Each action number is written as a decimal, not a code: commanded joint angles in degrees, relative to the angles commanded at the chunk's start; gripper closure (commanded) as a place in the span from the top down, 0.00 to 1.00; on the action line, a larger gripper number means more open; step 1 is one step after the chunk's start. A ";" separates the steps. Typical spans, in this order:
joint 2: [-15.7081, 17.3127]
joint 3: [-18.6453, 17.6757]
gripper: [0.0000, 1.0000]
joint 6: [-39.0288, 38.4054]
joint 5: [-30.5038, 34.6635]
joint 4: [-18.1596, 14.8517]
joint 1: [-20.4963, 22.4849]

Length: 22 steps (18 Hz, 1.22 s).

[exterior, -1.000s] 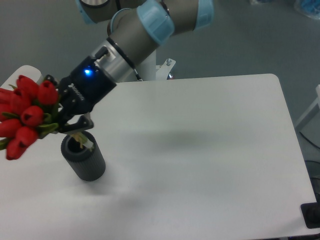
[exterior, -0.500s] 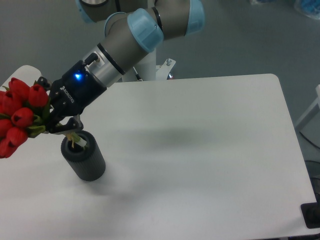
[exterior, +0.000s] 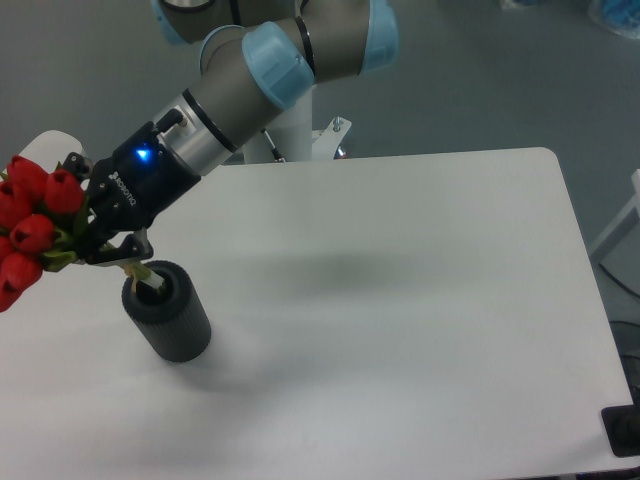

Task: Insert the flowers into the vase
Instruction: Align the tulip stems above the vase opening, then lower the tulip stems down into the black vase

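Red tulip buds (exterior: pixel 30 230), stem ends just over ribbed dark vase (exterior: pixel 168 323).

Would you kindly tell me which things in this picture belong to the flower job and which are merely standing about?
Part of the job:
- the flowers, held by the tool, stem ends at the vase's mouth
- the vase, upright on the table

Merely about:
- a dark object at the table's lower right edge, too cut off to identify
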 joint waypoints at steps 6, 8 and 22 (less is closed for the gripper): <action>-1.41 -0.88 0.28 0.00 0.18 0.00 -0.70; -2.11 -1.14 0.28 0.09 0.26 0.00 -0.70; -3.69 -2.64 0.27 0.09 0.26 0.00 0.09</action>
